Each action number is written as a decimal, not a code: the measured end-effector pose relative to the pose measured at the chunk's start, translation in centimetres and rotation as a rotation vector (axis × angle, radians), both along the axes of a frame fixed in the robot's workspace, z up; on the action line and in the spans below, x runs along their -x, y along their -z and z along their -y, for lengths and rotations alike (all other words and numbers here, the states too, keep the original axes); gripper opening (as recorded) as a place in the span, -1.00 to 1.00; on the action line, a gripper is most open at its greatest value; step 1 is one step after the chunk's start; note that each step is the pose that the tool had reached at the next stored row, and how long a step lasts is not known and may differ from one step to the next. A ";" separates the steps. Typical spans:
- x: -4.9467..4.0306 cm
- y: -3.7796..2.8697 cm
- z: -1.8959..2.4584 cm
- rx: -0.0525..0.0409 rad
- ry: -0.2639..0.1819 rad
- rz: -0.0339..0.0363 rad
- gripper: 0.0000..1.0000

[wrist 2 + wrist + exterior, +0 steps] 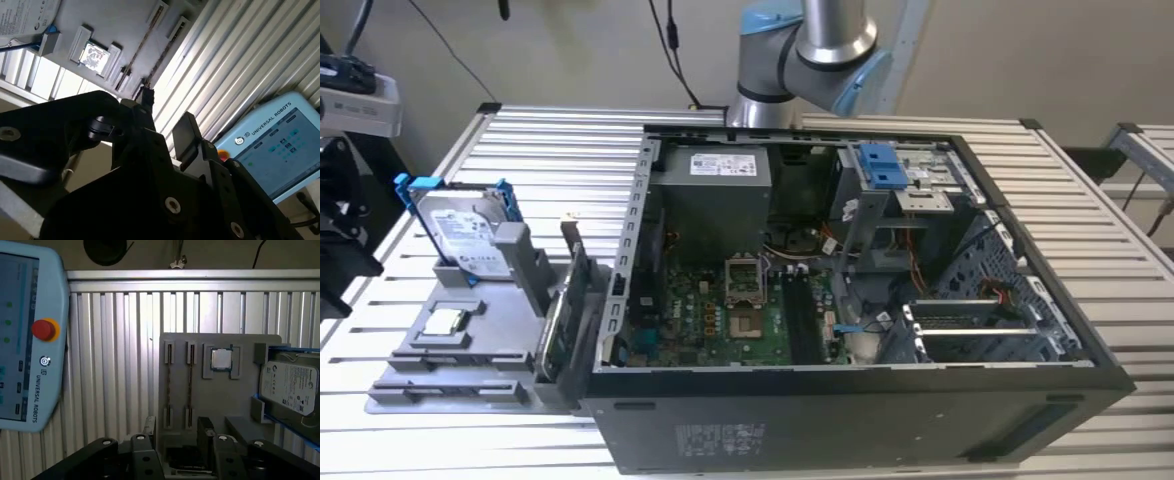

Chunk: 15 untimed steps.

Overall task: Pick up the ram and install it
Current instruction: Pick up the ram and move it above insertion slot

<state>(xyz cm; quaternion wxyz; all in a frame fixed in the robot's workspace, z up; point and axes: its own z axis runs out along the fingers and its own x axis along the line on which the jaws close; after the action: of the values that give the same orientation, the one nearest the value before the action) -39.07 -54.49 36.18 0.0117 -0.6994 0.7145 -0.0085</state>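
The gripper (177,429) is hovering partly open and empty over the grey holder (220,400), where the ram (190,382) is standing on edge

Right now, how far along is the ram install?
Nothing done yet: two ram sticks stand in the gray holder. The gripper hangs open and empty near them. Pickup and seating in the computer case are both left.
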 end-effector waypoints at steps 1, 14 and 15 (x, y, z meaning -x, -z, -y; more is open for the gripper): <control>0.00 0.00 0.00 0.0000 0.000 0.0000 -0.04; 0.00 1.02 -0.01 -0.0014 0.000 -0.0001 -0.04; 0.00 1.13 -0.01 -0.0033 0.000 -0.0001 -0.04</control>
<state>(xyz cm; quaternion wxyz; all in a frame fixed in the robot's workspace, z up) -39.07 -54.47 35.05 0.0128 -0.6993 0.7147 -0.0073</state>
